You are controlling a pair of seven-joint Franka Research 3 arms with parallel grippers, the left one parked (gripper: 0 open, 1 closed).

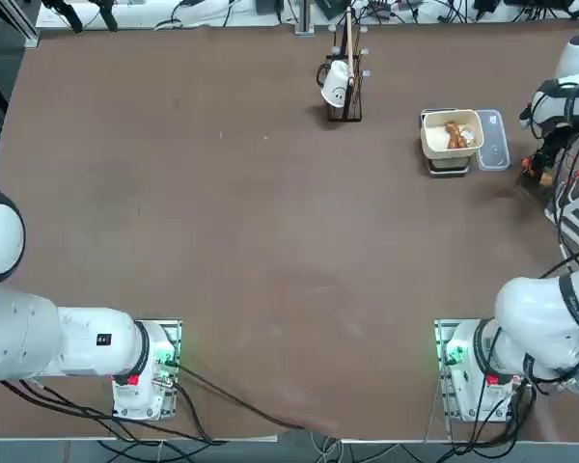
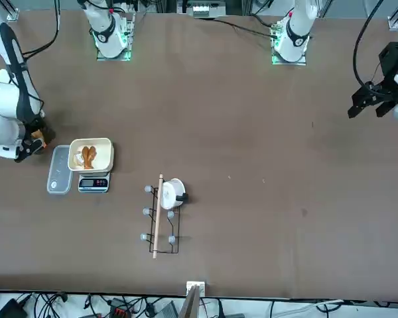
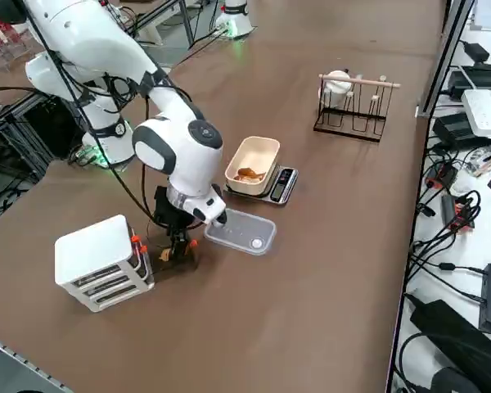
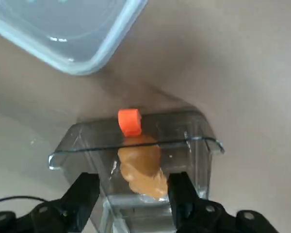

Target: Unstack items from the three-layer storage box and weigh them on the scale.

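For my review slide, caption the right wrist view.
Open right gripper poised over a tan food piece in a clear pulled-out drawer with an orange knob.

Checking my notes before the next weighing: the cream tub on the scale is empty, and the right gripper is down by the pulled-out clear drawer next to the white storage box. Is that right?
Not quite. The cream tub on the scale is not empty; brown food pieces already lie in it, as the right side view shows. The rest holds: the right gripper is open, down at the clear drawer beside the storage box.
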